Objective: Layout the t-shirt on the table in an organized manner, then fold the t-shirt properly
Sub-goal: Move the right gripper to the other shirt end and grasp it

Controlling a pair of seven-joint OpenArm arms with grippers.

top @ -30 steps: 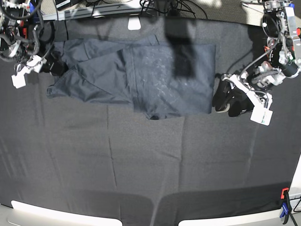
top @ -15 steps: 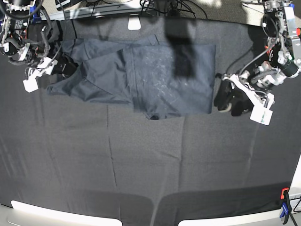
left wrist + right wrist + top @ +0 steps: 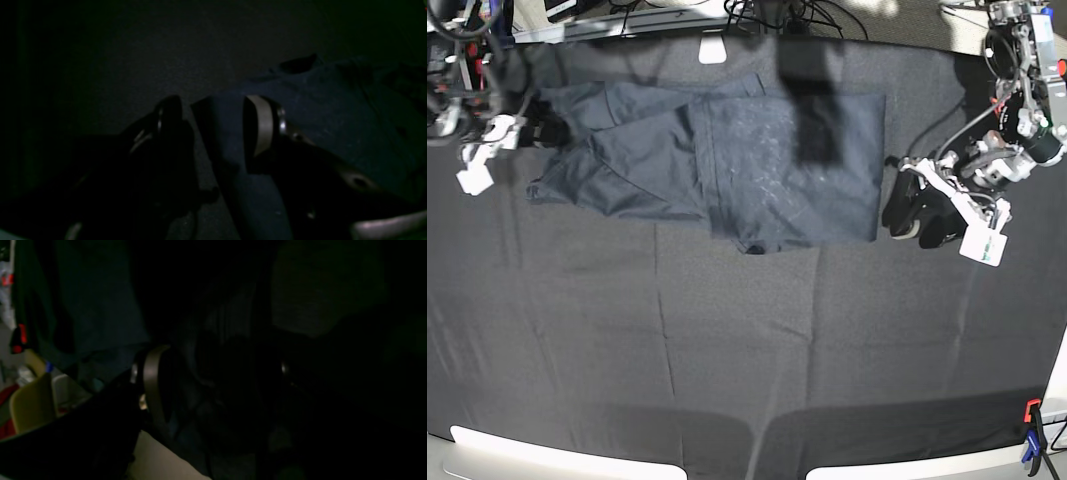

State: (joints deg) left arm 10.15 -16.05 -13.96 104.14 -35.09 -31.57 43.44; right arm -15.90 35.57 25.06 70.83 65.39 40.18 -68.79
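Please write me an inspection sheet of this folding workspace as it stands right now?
Surface: table covered in black cloth, with creases.
Job's things: t-shirt lies partly folded at the far side, its left part in the base view rumpled.
Clutter: white object at the far edge.
Grippers: left claw open, beside the shirt's edge, holding nothing; right claw open at the rumpled end, its view too dark to show contact.
Cables: bundle beyond the far edge.
Surroundings: orange-and-blue clamp at the near corner.
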